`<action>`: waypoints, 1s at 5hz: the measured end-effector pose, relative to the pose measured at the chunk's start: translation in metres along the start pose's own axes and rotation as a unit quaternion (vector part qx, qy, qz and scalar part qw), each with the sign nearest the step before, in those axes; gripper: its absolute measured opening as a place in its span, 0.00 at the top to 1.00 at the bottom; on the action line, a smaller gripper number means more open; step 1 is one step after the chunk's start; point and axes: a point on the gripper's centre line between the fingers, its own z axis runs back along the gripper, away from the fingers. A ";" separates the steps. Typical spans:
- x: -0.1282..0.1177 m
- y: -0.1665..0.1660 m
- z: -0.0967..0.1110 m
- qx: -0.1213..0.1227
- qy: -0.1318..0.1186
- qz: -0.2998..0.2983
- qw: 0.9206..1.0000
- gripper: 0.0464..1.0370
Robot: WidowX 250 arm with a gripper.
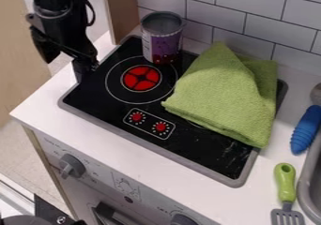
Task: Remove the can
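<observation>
One black gripper (64, 71) hangs at the upper left, over the left edge of a black stovetop (219, 154). Its two fingers are spread well apart, with a gap showing between them and nothing held.

One can (164, 42), purple and red with a grey top, stands upright at the back of the stovetop, just behind a burner (141, 78). It is not between the fingers: it lies to their right in the view and a little higher up, apart from both and touching neither.

One glowing red burner shows, ringed in white. In front of it are two small red dials, side by side in one white outline. One green cloth (219, 95) lies in a peaked heap over the right part of the stovetop, beside the can.

At the right, on the white counter (113, 143), there is one blue handle (305, 131) and, below it, one spatula (286, 186) with a green handle and grey slotted head. One grey sink (306, 184) edge curves in beside them. Two grey knobs stick out from the front panel (150, 205) below the counter.
</observation>
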 end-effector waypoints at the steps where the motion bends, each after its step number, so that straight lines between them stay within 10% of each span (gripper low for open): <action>1: 0.021 -0.003 0.004 -0.011 -0.032 -0.061 0.998 0.04; 5: 0.094 -0.059 0.015 -0.079 -0.162 -0.326 0.928 0.04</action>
